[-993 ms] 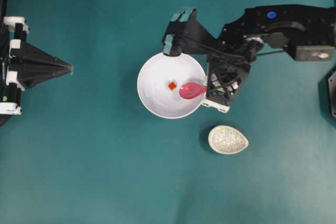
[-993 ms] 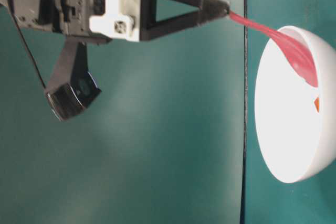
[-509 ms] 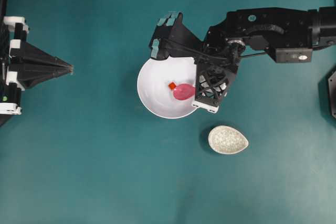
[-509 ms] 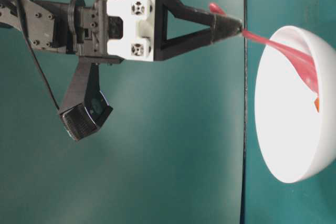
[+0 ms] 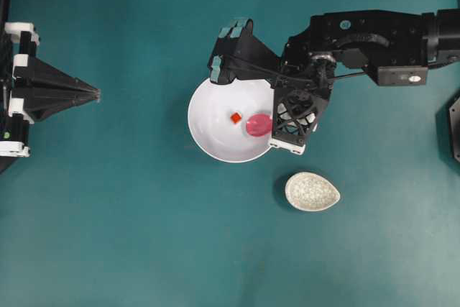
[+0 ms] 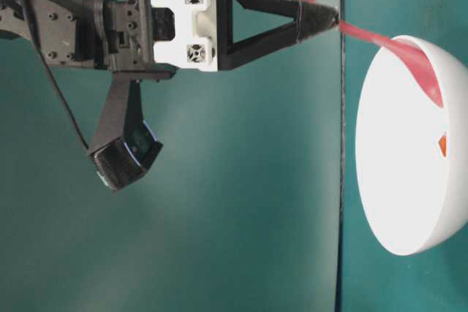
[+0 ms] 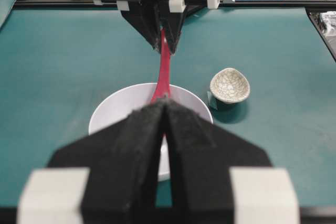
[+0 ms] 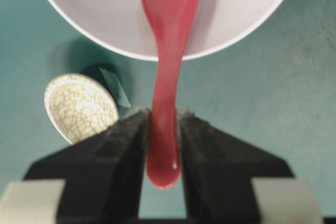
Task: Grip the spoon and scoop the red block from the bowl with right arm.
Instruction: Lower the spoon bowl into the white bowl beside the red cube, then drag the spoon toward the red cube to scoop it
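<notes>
- Since a second ago, the right arm's gripper (image 8: 163,129) has stayed near the white bowl's (image 5: 208,138) rim, keeping the pink spoon (image 5: 258,125) inside.
- Its fingers clamp the spoon's short handle near the end, so the scoop hangs steeply into the bowl.
- The red block (image 5: 236,118) sits on the bowl floor, just beside the scoop, not yet scooped.
- Left gripper (image 7: 164,129) rests well apart, fingers pressed together, empty.
- Speckled spoon rest (image 5: 312,191) lies near the bowl.

The black right arm (image 5: 374,34) carries white clips, teal patches, a blue dot and thin cables.
</notes>
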Tool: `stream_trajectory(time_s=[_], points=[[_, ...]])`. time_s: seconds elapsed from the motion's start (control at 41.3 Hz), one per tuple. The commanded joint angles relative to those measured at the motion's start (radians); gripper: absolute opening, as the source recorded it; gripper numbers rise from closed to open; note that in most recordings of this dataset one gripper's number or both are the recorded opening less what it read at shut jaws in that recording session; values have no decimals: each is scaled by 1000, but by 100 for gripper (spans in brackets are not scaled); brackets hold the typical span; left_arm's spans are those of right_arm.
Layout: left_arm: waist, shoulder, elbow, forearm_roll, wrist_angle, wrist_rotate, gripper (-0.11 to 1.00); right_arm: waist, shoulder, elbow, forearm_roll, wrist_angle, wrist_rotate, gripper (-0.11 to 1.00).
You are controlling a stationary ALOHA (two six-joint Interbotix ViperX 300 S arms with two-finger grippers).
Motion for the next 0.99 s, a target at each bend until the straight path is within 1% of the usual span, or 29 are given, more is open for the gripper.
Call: stream_trajectory(time_s=[0.0,0.218,0.606,0.969], points=[[-2,8,-18,3,-11,2,0,-8,-9,-26,-3,-11,0,25],[0,5,-17,3,-11,3,0,-8,15,-37,-3,-14,0,25],[-2,3,-18,5,-11,3,0,-14,49,-78,-3,-84,3,25],[-2,3,-17,5,-11,3,0,-17,52,-84,-2,-144,23,25]])
